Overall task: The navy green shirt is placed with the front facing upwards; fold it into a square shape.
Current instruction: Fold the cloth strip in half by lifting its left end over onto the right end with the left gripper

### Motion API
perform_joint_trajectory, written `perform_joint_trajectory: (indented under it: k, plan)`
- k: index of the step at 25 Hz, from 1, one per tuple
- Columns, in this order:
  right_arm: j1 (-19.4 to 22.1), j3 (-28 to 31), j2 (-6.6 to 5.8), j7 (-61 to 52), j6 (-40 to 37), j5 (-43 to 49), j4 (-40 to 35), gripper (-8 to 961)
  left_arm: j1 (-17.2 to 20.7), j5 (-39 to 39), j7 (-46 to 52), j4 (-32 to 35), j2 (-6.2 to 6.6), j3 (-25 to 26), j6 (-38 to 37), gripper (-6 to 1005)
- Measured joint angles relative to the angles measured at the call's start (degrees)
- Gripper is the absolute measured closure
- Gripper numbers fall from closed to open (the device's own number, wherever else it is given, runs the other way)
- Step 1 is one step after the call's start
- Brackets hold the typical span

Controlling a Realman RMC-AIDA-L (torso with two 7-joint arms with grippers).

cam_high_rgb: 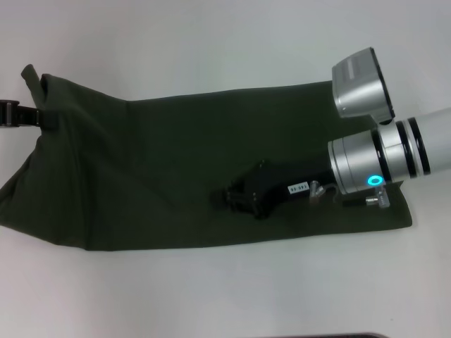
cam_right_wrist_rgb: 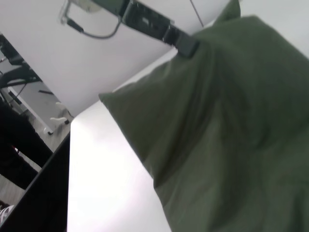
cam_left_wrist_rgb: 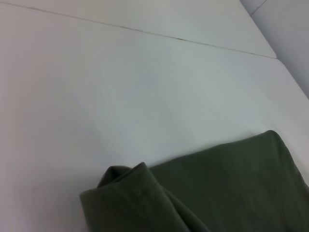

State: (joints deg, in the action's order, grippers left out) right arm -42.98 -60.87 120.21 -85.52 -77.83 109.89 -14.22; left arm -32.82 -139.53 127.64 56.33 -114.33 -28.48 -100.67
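— Right arm fills the head view; right gripper (cam_high_rgb: 243,197) lies low on the navy green shirt (cam_high_rgb: 162,162), a long band across the table (cam_high_rgb: 211,296). Jaws?
— Cannot tell. Left gripper (cam_high_rgb: 10,113) pinches the far corner.
— Left wrist?
— A rolled hem.
— Right wrist?
— Draped cloth, mid-fold. Next calls for halving it.

head view looks down – both wrist views close – sharing the shirt (cam_high_rgb: 176,162).

Right gripper (cam_high_rgb: 243,197) reaches in low from the right; left gripper (cam_high_rgb: 8,113) sits at the left edge.
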Motion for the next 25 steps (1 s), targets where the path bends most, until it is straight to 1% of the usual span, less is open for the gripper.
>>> perform_joint_trajectory:
  k: [7, 20, 25]
  plan:
    - [-0.97, -1.17, 0.17, -1.79, 3.36, -0.09, -0.28, 944, -0.06, 0.35, -0.03, 0.0, -0.03, 0.0, -0.01, 976]
    - [-4.77, -10.44, 0.83, -8.82, 10.21, -0.29, 0.36, 943, -0.22, 0.42, -0.07, 0.01, -0.09, 0.0, 0.01, 975]
    - [-5.07, -11.63, 0.88, -9.32, 10.31, -0.68, 0.06, 944, -0.22, 0.42, -0.19, -0.04, -0.09, 0.07, 0.04, 976]
